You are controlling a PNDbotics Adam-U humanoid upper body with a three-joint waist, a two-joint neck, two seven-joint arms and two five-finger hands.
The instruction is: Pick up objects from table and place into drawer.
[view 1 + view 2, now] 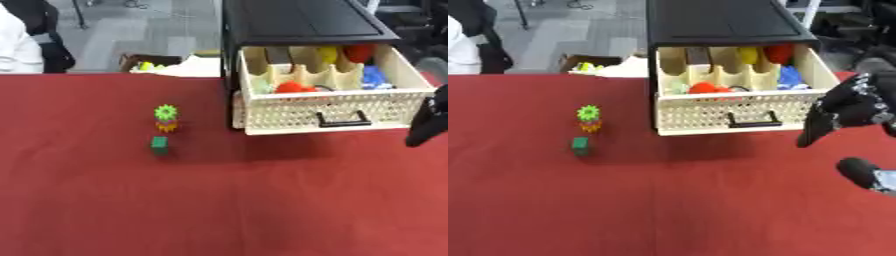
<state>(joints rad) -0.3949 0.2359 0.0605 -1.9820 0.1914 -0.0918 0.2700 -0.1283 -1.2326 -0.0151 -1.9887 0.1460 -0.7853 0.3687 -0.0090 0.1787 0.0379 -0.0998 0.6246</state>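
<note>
My right robot hand (852, 111) hangs open and empty by the full drawer (737, 112), so I think I must reach far across the red worktop (667, 200) for the green block (580, 145) next.

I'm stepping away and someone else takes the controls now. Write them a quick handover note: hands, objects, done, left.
Right hand hangs at the table's right side beside the drawer, fingers relaxed, holding nothing. Left hand is out of view.
The drawer stands open, with red, yellow and blue items already in its compartments.
Left on the red table: a green gear stacked on an orange piece, and a green block just in front of them.
</note>
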